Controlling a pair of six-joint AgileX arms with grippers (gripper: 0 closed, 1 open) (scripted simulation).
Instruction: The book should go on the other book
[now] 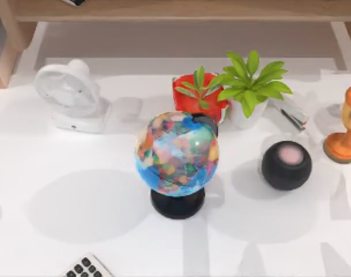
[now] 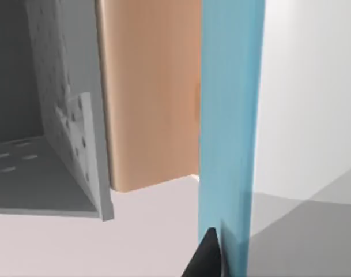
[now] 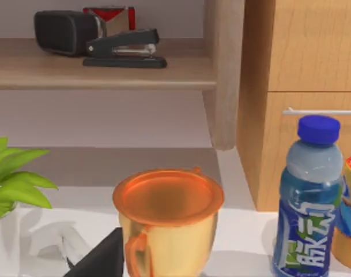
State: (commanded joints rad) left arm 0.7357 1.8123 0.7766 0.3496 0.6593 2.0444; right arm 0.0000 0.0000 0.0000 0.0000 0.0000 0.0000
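In the left wrist view a tall, plain light-blue book (image 2: 228,133) stands upright right against the left claw's dark fingertip (image 2: 207,257); whether that claw clamps it I cannot tell. On the white worktop (image 1: 77,213) a globe (image 1: 176,153) stands centre, a black speaker (image 1: 286,165) to its right. Behind them sit a red pot (image 1: 192,101) and a white pot (image 1: 244,115), each holding a green plant.

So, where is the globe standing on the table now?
In the top view, the globe stands on its black base near the table's middle, in front of the red pot, with the black round speaker to its right.
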